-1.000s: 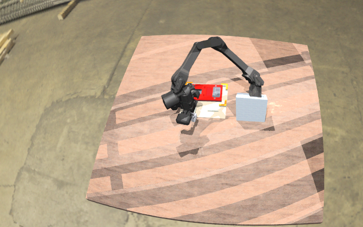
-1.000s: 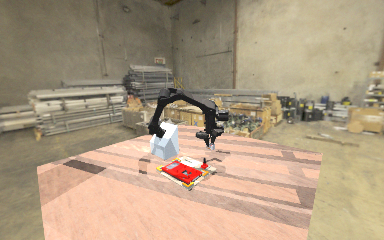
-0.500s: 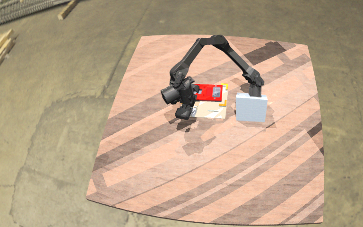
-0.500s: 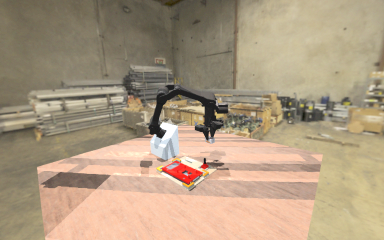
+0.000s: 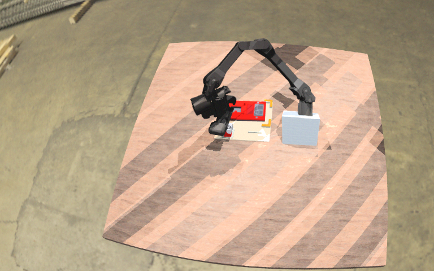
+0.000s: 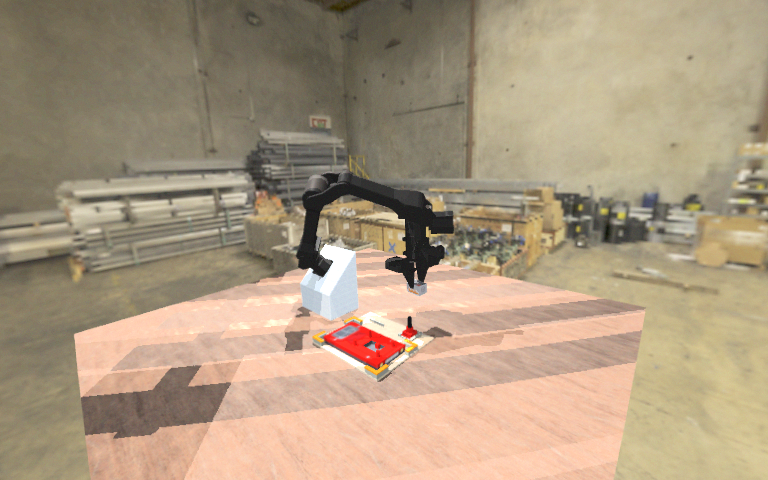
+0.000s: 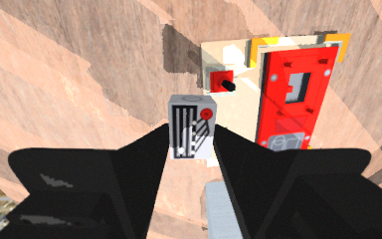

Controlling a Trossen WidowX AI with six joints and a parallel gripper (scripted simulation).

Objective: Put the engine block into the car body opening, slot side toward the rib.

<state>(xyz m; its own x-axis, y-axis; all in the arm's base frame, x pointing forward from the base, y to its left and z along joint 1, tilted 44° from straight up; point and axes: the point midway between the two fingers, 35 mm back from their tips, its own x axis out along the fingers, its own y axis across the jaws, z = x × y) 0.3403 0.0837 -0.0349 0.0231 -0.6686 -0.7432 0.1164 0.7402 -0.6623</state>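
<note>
Exterior view, hand: the black two-fingered hand (image 5: 228, 130) (image 6: 416, 284) (image 7: 191, 127) grips the block
Engine block: small grey box with striped top and red dot (image 5: 229, 128) (image 6: 417, 289) (image 7: 192, 128), raised above the desk (image 5: 256, 204) (image 6: 487, 390) (image 7: 65, 100), outside the opening
Car body: flat red plastic shell (image 5: 248, 115) (image 6: 353, 343) (image 7: 304, 119), on a cream board (image 5: 238, 130) (image 6: 369, 322) (image 7: 239, 112)
Opening: rectangular, unfilled (image 5: 237, 109) (image 6: 373, 345) (image 7: 297, 88)
</note>
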